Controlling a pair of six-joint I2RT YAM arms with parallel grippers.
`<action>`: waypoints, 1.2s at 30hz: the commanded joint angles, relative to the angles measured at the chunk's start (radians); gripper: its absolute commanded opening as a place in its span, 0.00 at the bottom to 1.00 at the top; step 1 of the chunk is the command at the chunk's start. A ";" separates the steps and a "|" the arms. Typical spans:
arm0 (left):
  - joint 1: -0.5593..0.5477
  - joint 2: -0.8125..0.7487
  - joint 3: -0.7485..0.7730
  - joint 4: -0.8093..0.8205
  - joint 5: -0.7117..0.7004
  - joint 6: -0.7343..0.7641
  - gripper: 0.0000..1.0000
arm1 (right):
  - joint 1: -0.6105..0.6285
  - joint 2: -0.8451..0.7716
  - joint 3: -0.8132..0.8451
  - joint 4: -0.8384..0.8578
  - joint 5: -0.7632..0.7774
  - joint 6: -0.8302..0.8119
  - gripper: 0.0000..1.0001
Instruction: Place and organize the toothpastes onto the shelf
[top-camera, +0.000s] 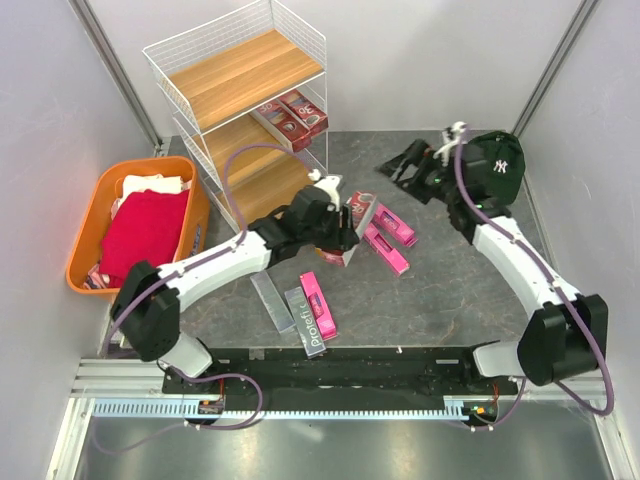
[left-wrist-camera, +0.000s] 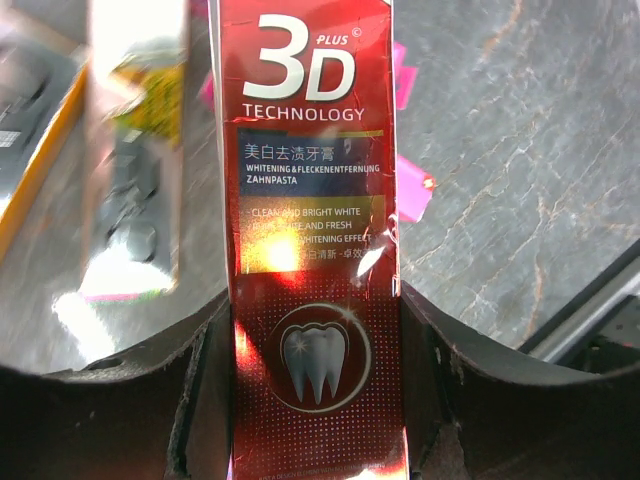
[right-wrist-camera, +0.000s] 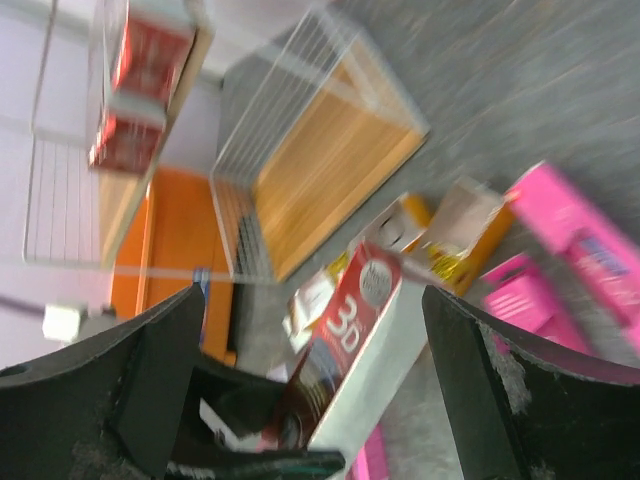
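Observation:
My left gripper (top-camera: 338, 236) is shut on a dark red toothpaste box (top-camera: 357, 212) and holds it just in front of the shelf (top-camera: 240, 80). In the left wrist view the box (left-wrist-camera: 310, 200), marked "3D", sits between the fingers of the left gripper (left-wrist-camera: 318, 400). Two dark red boxes (top-camera: 291, 117) lie on the shelf's middle board. Pink boxes (top-camera: 389, 236) (top-camera: 318, 302) and silver-grey boxes (top-camera: 272, 300) lie on the table. My right gripper (top-camera: 403, 166) is open and empty just right of the middle. The right wrist view shows the held box (right-wrist-camera: 372, 335) and a gold box (right-wrist-camera: 455, 228).
An orange basket (top-camera: 88, 238) with red and white cloths stands left of the shelf. A black cap (top-camera: 496, 168) sits behind the right arm. Grey walls close in on both sides.

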 joint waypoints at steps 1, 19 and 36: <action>0.083 -0.146 -0.093 0.118 0.087 -0.148 0.50 | 0.112 0.043 0.030 0.065 0.041 0.013 0.98; 0.268 -0.380 -0.443 0.523 0.189 -0.530 0.43 | 0.578 -0.098 -0.177 0.103 0.398 -0.062 0.98; 0.271 -0.352 -0.460 0.629 0.270 -0.614 0.42 | 0.801 -0.049 -0.193 0.123 0.756 -0.088 0.96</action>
